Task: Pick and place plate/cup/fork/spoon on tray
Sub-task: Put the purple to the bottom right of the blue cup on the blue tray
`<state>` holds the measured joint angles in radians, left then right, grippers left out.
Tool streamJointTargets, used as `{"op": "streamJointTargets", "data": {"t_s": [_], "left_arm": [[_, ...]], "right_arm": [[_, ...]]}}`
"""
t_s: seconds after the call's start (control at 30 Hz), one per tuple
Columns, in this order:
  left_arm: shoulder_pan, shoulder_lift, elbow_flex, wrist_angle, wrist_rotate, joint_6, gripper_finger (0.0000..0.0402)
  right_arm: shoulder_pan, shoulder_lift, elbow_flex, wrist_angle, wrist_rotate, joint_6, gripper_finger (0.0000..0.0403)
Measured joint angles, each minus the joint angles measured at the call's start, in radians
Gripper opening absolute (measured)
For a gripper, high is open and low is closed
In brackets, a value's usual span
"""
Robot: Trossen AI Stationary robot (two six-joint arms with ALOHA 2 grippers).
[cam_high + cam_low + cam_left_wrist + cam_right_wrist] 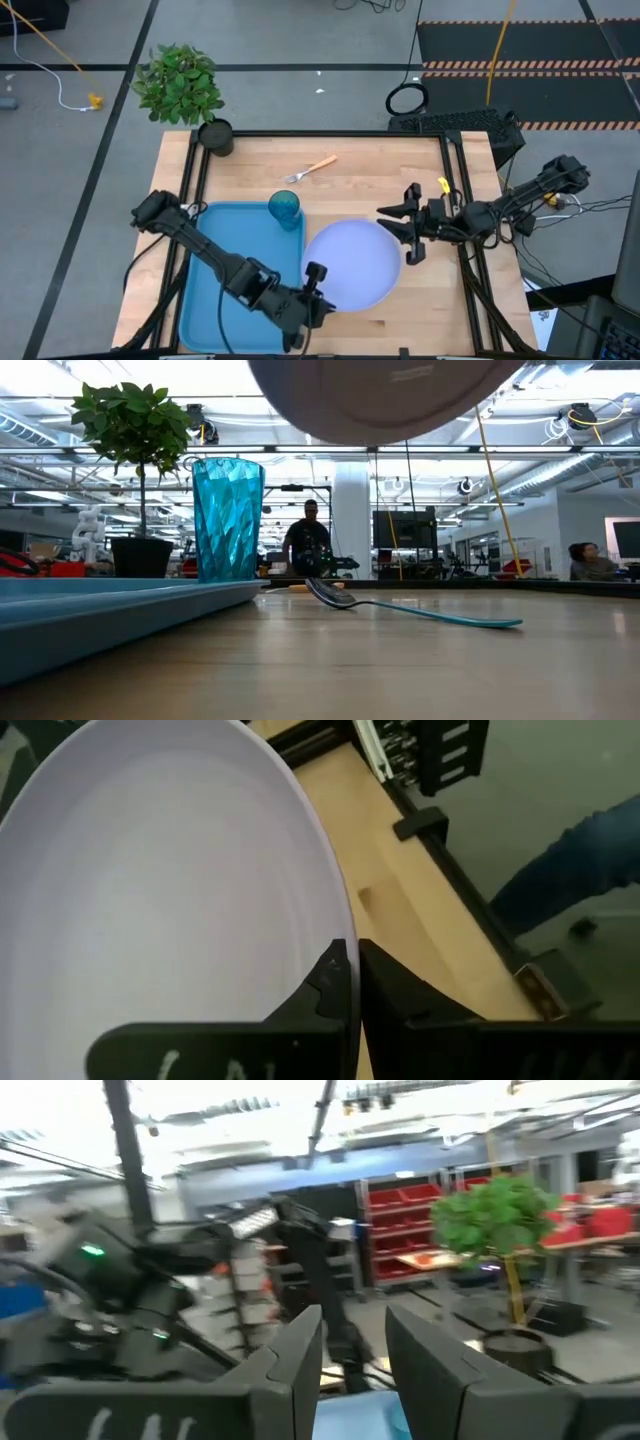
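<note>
Plate (352,265), round, pale lavender, seemingly lifted, pinched by left hand (316,272).

Bright overhead lights, soft shadows; right wrist view motion-blurred w/ glare, low view's foreground defocused.

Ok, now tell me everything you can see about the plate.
The plate is round, smooth, pale lavender-white and looks like plastic, with a shallow dished centre and a low rim. The left gripper is shut on its rim, one of its fingers on the inner face and the other behind. In the low view its underside hangs above the table, so it is lifted off the wood. From above it sits just right of the tray, its edge overlapping the tray's right rim.
</note>
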<state>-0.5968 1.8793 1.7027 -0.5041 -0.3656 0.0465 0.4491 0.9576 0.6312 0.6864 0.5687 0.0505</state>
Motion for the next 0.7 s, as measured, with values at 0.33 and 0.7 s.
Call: {"op": "streamJointTargets", "data": {"t_s": [0.33, 0.7], "left_arm": [[-0.108, 0.0, 0.0, -0.113, -0.124, -0.206, 0.0007], [-0.228, 0.0, -0.114, -0.14, -0.222, -0.462, 0.0008]], "right_arm": [[0.018, 0.001, 0.0, -0.006, 0.065, -0.033, 0.0104], [0.018, 0.001, 0.0, -0.051, 0.064, -0.012, 0.0104]]}}
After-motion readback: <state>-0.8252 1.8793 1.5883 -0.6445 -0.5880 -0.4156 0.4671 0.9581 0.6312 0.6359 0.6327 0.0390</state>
